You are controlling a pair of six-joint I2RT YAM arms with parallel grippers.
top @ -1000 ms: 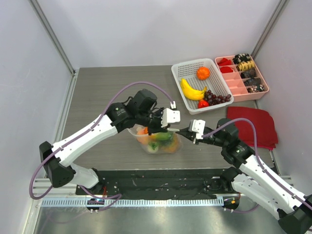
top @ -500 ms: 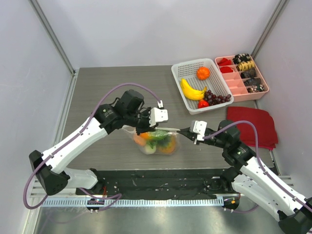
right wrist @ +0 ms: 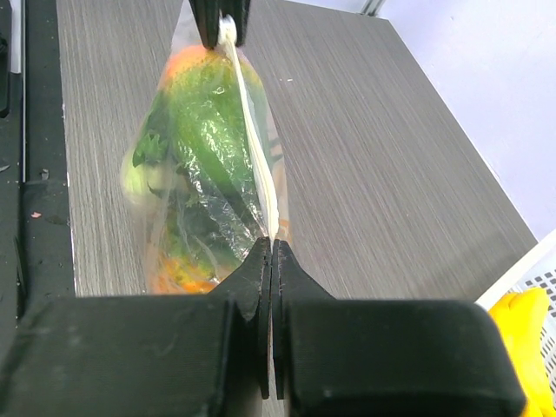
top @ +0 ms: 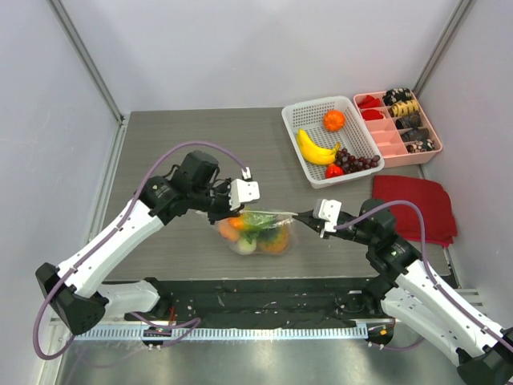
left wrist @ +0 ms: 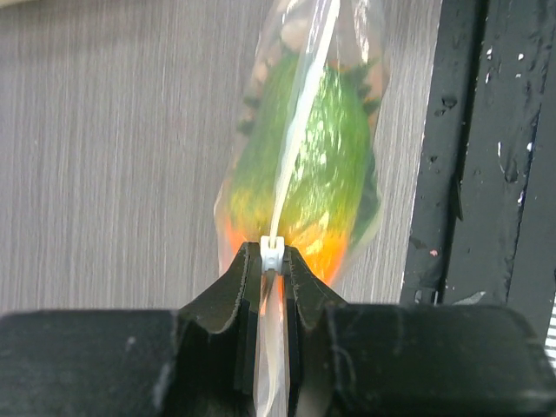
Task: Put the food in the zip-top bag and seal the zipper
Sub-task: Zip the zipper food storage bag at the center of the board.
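- Left gripper [top: 228,212] is clamped partway along the zipper [left wrist: 294,148], with its fingers pinched around a little white slider [left wrist: 272,253].
- Right gripper [top: 298,215] is squeezed tight on the right end of that strip.
- The zip-top bag [top: 279,241] is stretched between the two, down near the middle of the table's [top: 176,144] near edge.
- The food [top: 255,234] is all inside; you can see green, orange and a whitish bit through the plastic.
- White basket [top: 303,120] and pink tray [top: 383,144] sit at the far right corner.
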